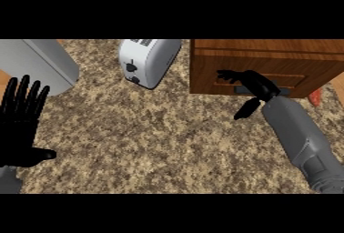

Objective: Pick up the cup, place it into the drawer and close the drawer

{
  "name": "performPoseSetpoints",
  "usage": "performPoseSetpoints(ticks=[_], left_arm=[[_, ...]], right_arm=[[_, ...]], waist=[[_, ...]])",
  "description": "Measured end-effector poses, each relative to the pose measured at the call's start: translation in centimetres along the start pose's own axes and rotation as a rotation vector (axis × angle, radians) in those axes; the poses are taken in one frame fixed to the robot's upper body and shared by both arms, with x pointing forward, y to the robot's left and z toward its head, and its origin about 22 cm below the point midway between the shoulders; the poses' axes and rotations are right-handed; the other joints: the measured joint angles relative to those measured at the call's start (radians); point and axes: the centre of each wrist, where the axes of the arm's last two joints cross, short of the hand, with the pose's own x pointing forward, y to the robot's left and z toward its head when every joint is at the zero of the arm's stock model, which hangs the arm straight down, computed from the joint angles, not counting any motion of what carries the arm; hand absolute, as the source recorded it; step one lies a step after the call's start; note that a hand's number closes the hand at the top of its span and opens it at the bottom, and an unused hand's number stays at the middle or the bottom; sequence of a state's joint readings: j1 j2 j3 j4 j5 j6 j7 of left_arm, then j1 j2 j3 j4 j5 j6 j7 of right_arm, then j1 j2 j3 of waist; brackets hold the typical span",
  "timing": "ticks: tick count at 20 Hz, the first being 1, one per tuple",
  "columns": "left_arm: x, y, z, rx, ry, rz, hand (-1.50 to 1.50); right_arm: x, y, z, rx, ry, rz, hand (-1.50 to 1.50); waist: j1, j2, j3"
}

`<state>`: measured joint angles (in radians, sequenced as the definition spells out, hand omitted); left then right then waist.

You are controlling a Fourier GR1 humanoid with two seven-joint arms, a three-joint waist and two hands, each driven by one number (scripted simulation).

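The surface (154, 141) is a speckled brown-and-tan stone top that fills most of the head view, and its nearest stretch between the two forearms carries nothing.

The left hand (20, 123) stands at the view's left edge, palm open, fingers straight and pointing up, thumb out to the side; it rests there, touching nothing. The right forearm (302, 141), grey, rises from the lower right corner and slants up and inward. At its end the right hand (252, 84) lies against the front of the drawer (265, 73), fingers spread and only loosely bent, the thumb hanging down toward the surface; nothing is held in it.

The drawer belongs to one wooden cabinet box standing on the surface just beyond the right hand, with a dark handle strip (269, 91) partly hidden behind the wrist. A small orange-red thing (316, 96) shows just right of that hand, at the cabinet's corner; what it is cannot be told.

Farther off, left of the right hand, lies one white toaster (148, 61), tilted. Above the left hand sits one grey rounded object (43, 63), cut by the view's edge.

The cup shows nowhere in the view.
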<state>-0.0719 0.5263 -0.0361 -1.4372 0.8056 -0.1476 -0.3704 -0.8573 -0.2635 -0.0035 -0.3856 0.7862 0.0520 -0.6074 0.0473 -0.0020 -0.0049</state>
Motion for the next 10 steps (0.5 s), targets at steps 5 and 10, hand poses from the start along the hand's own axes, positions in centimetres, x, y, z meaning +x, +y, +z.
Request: performPoseSetpoints(ticks=[5, 10], left_arm=[[-0.1, -0.7, -0.8, -0.017, -0.010, -0.003, -1.50], [-0.4, -1.0, -1.1, -0.036, -0.008, -0.006, -1.50]], right_arm=[[-0.6, -1.5, 0.1, 0.024, -0.010, -0.031, -1.50], [-1.3, -1.7, 0.6, 0.042, -0.017, -0.068, -1.50]], waist=[[0.016, 0.006, 0.001], [0.026, 0.006, 0.000]])
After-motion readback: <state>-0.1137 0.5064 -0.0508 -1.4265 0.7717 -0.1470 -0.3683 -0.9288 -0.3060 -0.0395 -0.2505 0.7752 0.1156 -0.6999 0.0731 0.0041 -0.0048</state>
